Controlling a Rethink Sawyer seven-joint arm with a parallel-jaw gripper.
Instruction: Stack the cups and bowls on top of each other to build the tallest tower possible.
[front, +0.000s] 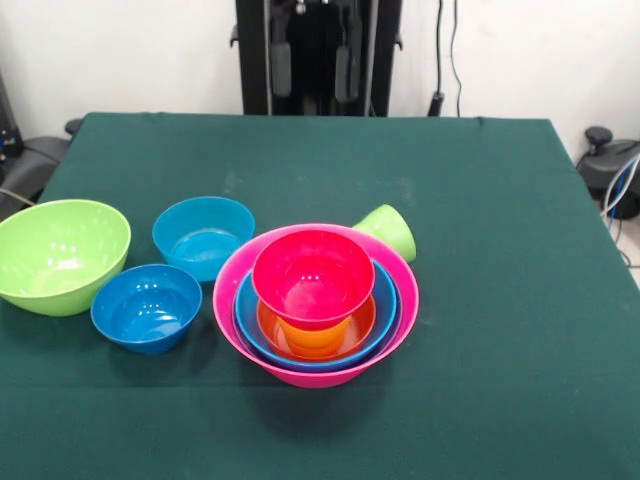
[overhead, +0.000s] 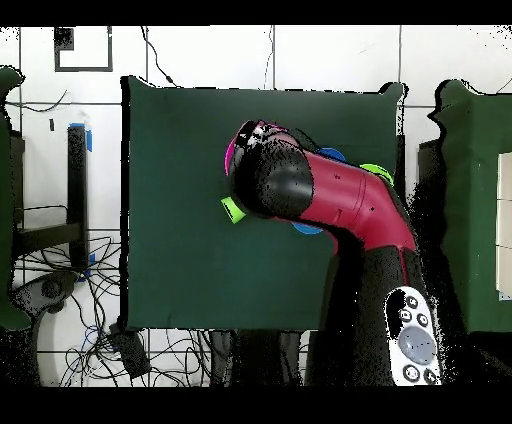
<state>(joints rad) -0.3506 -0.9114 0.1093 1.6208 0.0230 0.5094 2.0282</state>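
Front view, green cloth table (front: 480, 300). The tower (front: 316, 305) sits a little below table centre: big pink bowl (front: 232, 300) outermost, a blue bowl (front: 385, 310) nested inside it, an orange bowl (front: 362, 322) inside that. An orange piece (front: 315, 335), possibly the orange cup, stands in the orange bowl. A red-pink bowl (front: 313, 275) sits upright on top, rim level, highest point of the stack.

Lime green cup (front: 388, 231) lies on its side at about 1 o'clock from the tower, just behind the pink bowl's rim and touching it or nearly so; mouth hidden, stepped base end pointing up and right.

Three loose bowls off at 9 to 10 o'clock from the tower, all upright and empty. Sky blue bowl (front: 203, 236) at 10 o'clock, near the pink rim. Dark blue bowl (front: 146, 307) at 9 o'clock, just beside the pink bowl. Large lime green bowl (front: 58, 254) farthest out, at the table's edge, close against the dark blue one.

Overhead view: the red and black arm (overhead: 350, 205) reaches over the table and covers most of the tower; only slivers of pink rim (overhead: 229, 160), bits of blue and green bowls and the green cup (overhead: 232, 210) show past it. The gripper is hidden under the arm here and does not appear in the front view, so its state cannot be told.
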